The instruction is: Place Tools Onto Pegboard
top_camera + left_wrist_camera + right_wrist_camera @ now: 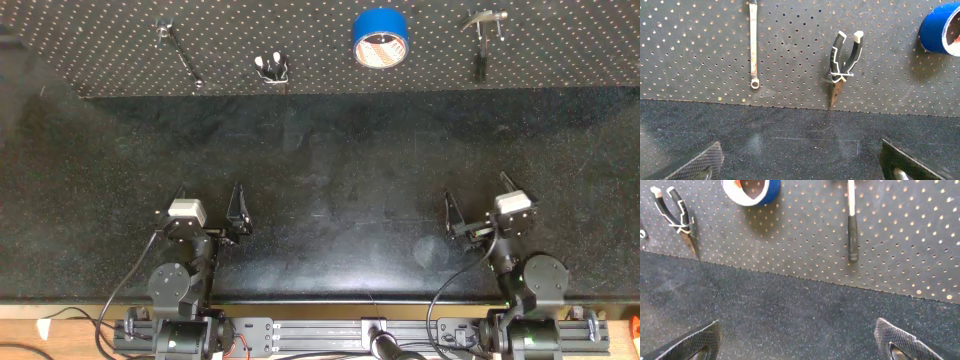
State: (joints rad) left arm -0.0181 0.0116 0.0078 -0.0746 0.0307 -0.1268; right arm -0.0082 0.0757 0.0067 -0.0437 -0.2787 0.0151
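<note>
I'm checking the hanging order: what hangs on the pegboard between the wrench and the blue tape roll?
The pliers, nose down, hang between the wrench and the blue tape roll. The left wrist view shows this plainly.

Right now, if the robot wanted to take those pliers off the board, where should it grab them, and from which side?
Probably at the narrow joint of the pliers, just below where the handles fork. They hang nose-down, flat against the pegboard, so come straight at the board from the front, one finger either side, then lift.
</note>
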